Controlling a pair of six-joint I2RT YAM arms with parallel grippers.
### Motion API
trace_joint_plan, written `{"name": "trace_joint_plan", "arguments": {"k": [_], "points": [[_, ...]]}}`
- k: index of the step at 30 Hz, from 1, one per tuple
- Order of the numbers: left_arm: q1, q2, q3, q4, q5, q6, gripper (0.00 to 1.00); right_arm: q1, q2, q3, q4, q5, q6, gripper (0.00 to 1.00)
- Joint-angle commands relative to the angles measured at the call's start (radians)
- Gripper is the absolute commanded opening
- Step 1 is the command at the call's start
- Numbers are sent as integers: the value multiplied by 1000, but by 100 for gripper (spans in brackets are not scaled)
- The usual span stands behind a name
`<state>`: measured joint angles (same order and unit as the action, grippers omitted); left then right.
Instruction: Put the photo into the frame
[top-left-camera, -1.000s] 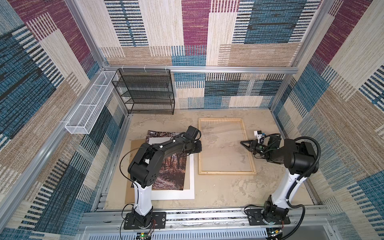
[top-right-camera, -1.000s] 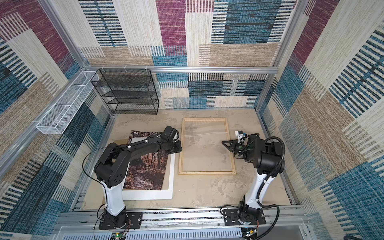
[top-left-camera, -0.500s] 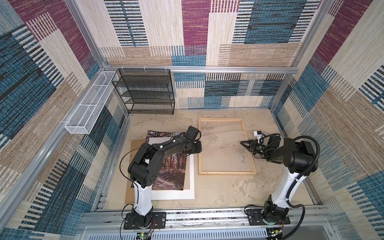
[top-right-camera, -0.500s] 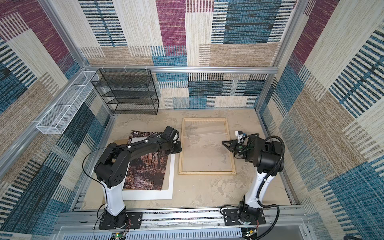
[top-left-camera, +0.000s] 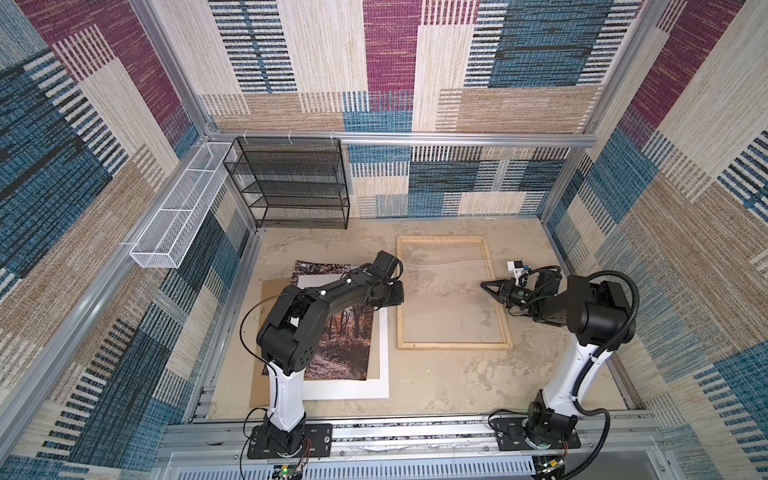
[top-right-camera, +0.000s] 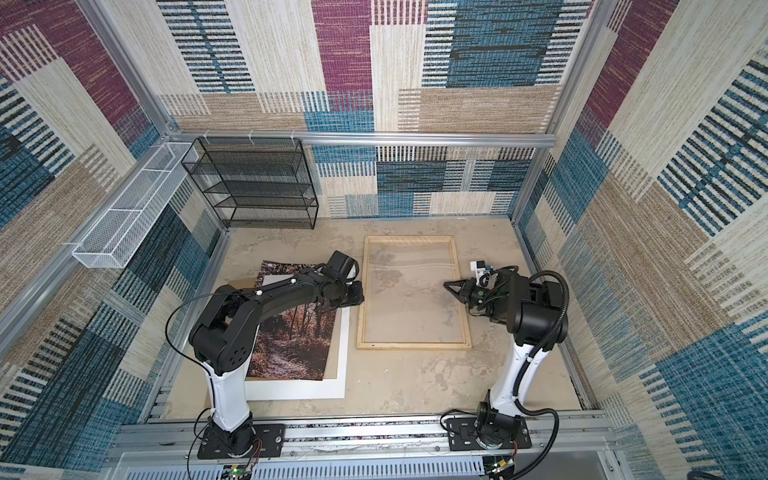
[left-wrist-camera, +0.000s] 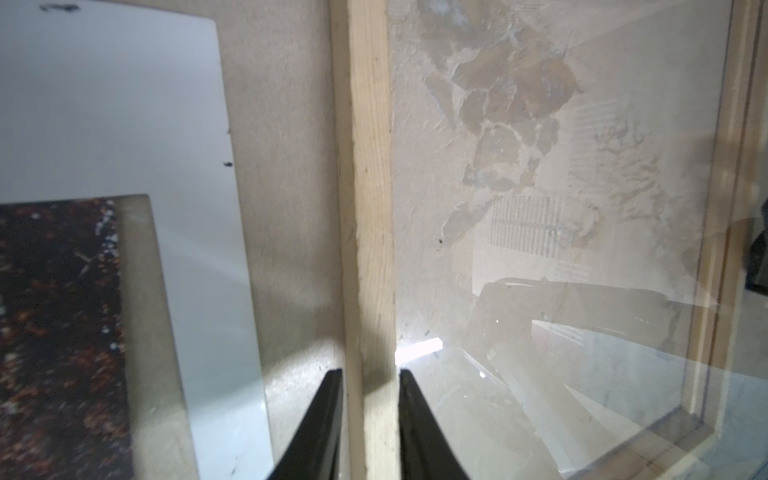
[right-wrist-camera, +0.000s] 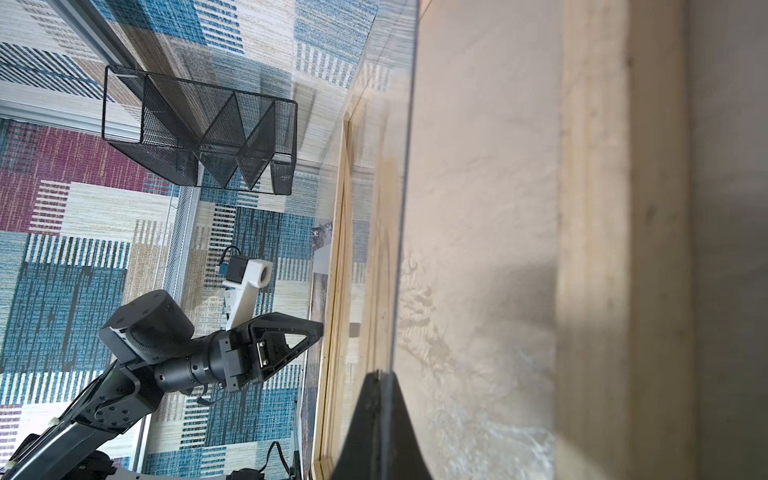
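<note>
Photo (top-left-camera: 340, 349) lies face up on the white mat (top-left-camera: 349, 390) and brown backing board (top-left-camera: 258, 390), just left of the frame (top-left-camera: 453, 345), which rests flat mid-table. You have not yet moved the print, so the insertion itself is still to do. Your left gripper (left-wrist-camera: 368, 378), its arm stretched low across the photo, clamps the frame's left rail between its jaws. Your right gripper (right-wrist-camera: 380, 376), wrist rolled sideways, pinches the edge of the clear pane (right-wrist-camera: 382, 208). That edge appears raised off the right rail, which suggests you are opening the frame.
</note>
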<state>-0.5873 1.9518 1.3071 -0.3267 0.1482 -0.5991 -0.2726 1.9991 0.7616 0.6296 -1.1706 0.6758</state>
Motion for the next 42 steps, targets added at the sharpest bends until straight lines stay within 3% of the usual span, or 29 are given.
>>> {"name": "trace_joint_plan", "arguments": {"k": [1,21,42], "points": [[0,5,11,-12,14,30,27,0,4,6,13,-15,-5,0],[-14,17,10,6,24,17,26,0,-32,-11,-42,5,-39,0],[-38,13,-28,82,30,-34,23,4,-83,-68,-44,28,29,0]]}}
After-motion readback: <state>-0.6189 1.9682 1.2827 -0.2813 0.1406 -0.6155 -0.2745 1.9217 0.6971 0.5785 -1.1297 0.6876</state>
